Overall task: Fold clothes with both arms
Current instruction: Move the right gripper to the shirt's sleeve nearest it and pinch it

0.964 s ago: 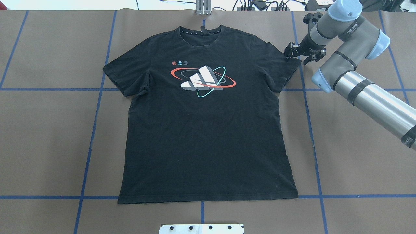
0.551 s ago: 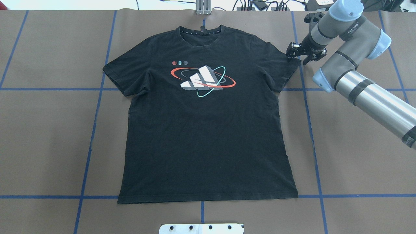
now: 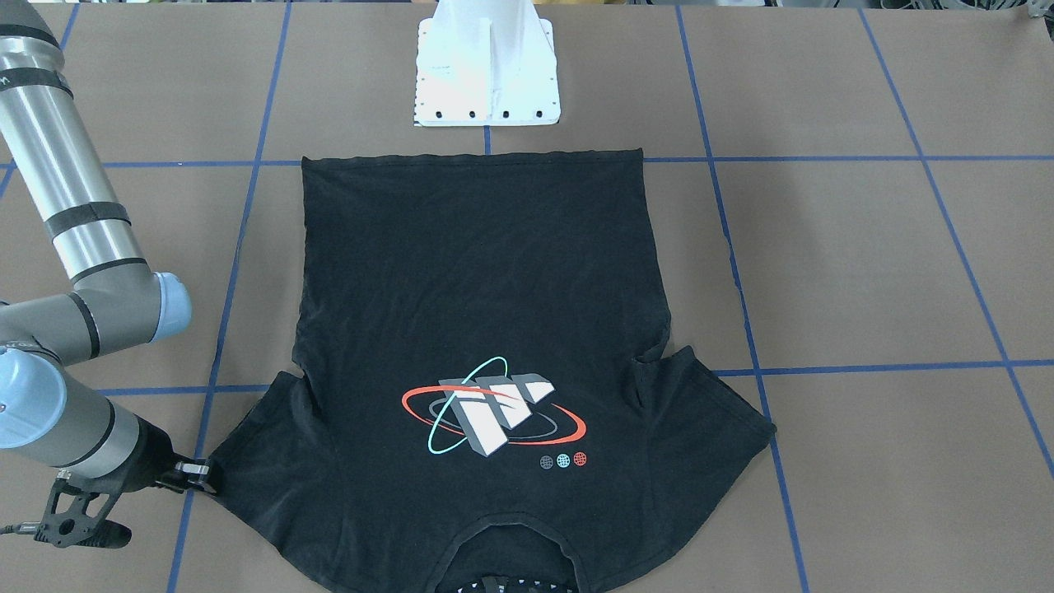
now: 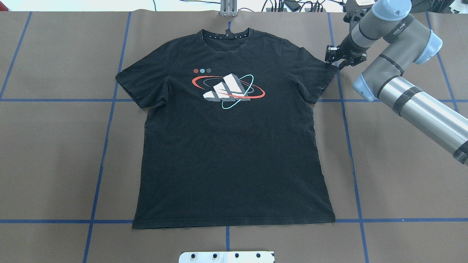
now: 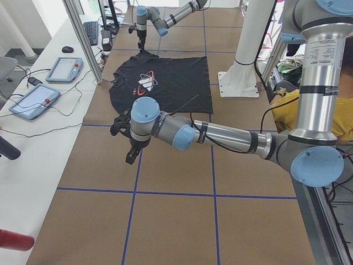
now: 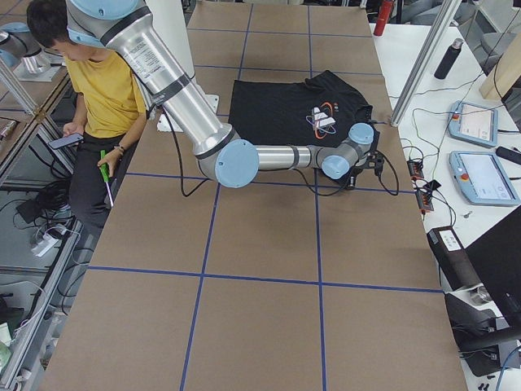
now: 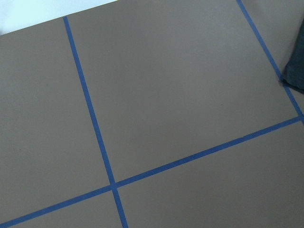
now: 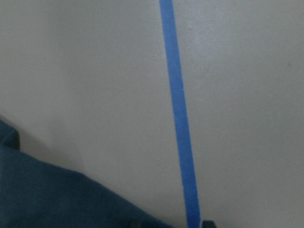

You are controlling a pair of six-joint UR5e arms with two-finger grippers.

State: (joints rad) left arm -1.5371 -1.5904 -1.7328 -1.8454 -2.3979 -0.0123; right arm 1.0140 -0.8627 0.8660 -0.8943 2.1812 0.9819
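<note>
**Right arm low at a sleeve, left arm off to the side**

The right arm reaches in with its elbow bent. Its right jaws sit at the outer edge of one sleeve of the black T-shirt, which lies flat, print up, on the brown tabletop. They are about half open and closing on the hem. The left arm is held high, its left jaws pointing down well clear of the T-shirt. Their state cannot be told.

My views: overhead and front-facing, high, opposed, both holding the T-shirt mid-frame; two end cameras along the surface; wrist cameras close on blue tape.
</note>
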